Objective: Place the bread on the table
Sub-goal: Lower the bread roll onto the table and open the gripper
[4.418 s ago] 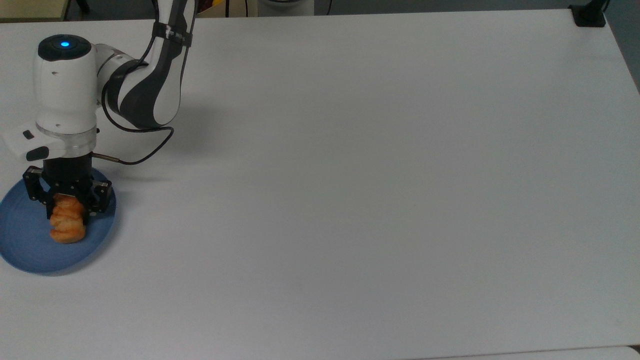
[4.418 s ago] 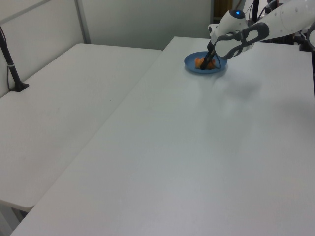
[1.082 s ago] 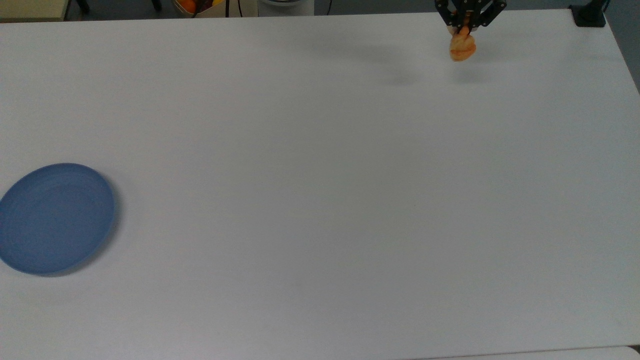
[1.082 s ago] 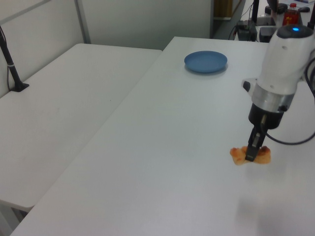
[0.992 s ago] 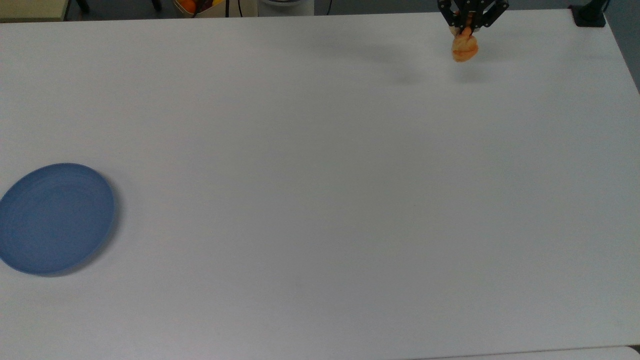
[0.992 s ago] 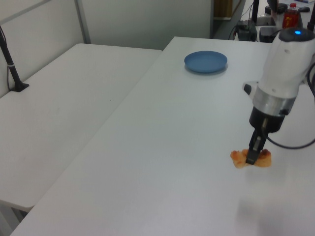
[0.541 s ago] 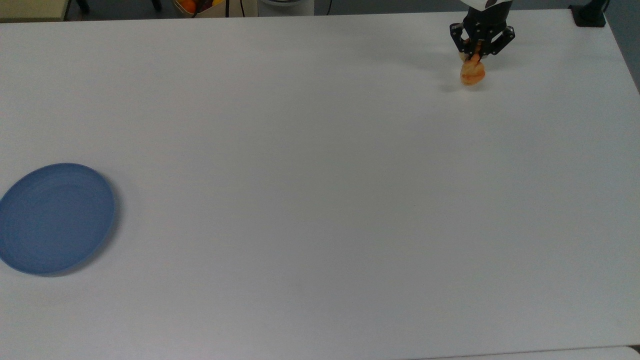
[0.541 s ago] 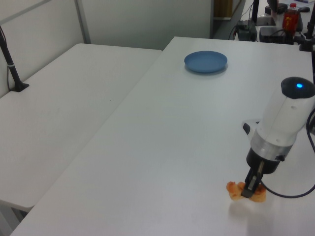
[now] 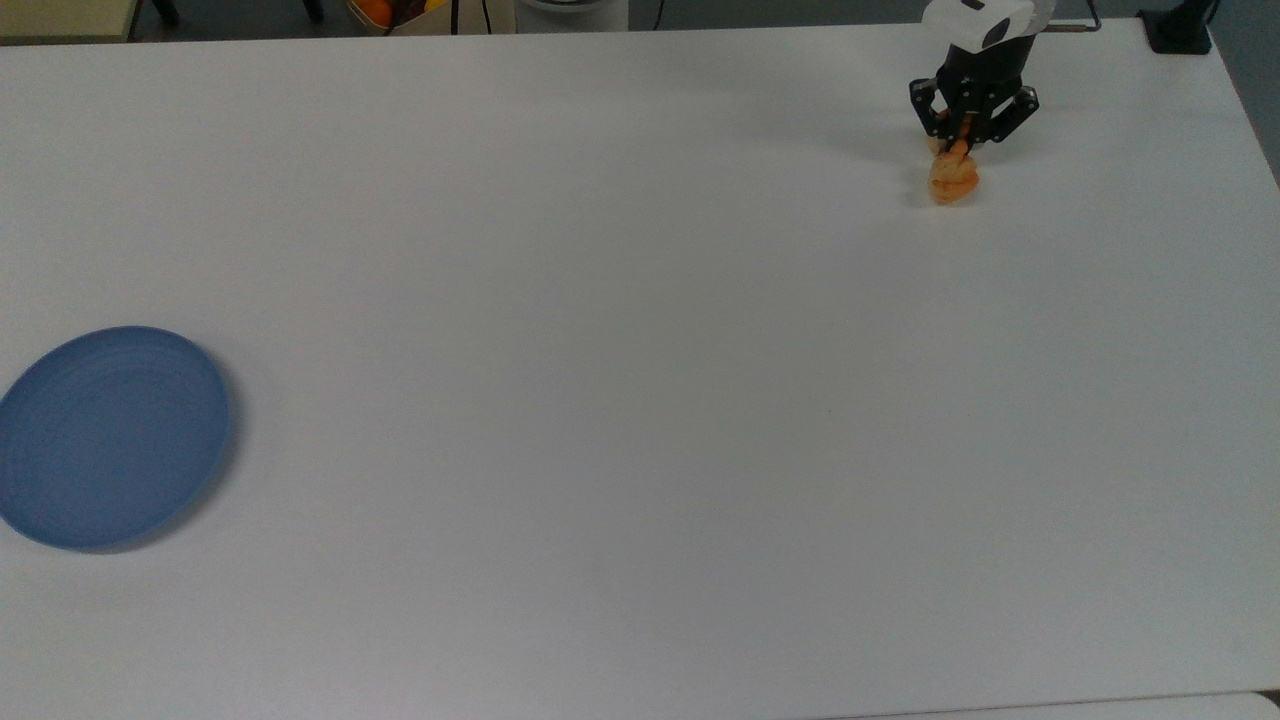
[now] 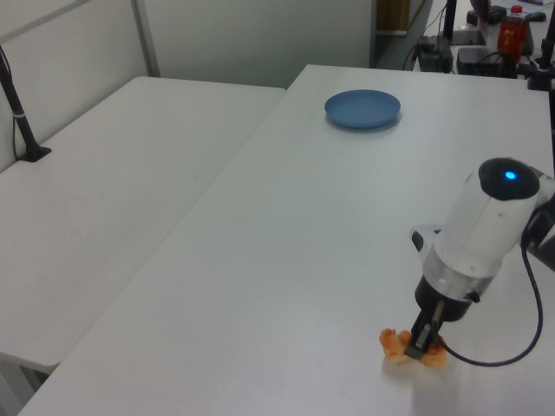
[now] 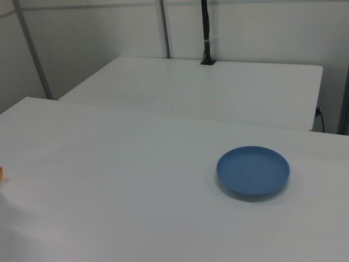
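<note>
The bread (image 9: 954,180), a small golden-orange roll, rests low on the white table (image 9: 640,380) near the top view's upper right corner. My gripper (image 9: 958,148) points down and is shut on the bread's middle. In the left view the bread (image 10: 397,345) sits at the table (image 10: 312,260) surface under my gripper (image 10: 420,348), near the bottom right. A sliver of orange, the bread (image 11: 1,173), shows at the right view's left edge.
An empty blue plate (image 9: 105,435) lies at the top view's left edge, far from the bread; the plate (image 10: 362,109) also shows in the left view and the plate (image 11: 253,170) in the right view. A second white table (image 10: 104,208) adjoins. A black post base (image 9: 1178,30) stands at the corner.
My gripper carried the bread from the blue plate across the table. Over the last second it moved down to the table surface, still shut on the bread.
</note>
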Available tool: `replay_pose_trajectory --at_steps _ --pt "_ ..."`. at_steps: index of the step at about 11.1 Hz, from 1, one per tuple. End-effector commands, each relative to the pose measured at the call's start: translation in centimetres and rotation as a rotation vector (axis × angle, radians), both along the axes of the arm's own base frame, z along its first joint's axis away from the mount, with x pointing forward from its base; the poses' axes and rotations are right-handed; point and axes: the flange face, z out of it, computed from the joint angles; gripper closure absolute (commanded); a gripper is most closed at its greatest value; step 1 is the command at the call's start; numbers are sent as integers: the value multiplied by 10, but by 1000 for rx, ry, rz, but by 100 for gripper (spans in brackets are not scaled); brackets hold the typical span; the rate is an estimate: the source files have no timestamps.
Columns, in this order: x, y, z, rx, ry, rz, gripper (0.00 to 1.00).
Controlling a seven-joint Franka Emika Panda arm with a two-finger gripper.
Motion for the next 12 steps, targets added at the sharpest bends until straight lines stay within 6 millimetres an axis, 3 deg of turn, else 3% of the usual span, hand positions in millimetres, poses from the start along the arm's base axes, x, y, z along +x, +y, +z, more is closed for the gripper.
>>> replay_pose_trajectory --at_steps 1,2,3,4,12 --pt "0 6 -6 -6 -14 -4 88" --pt "0 6 -6 -5 -14 -3 72" --pt "0 6 -7 -6 -13 0 28" --pt "1 5 -8 -12 -15 5 0" --pt "1 5 -7 -10 -18 7 0"
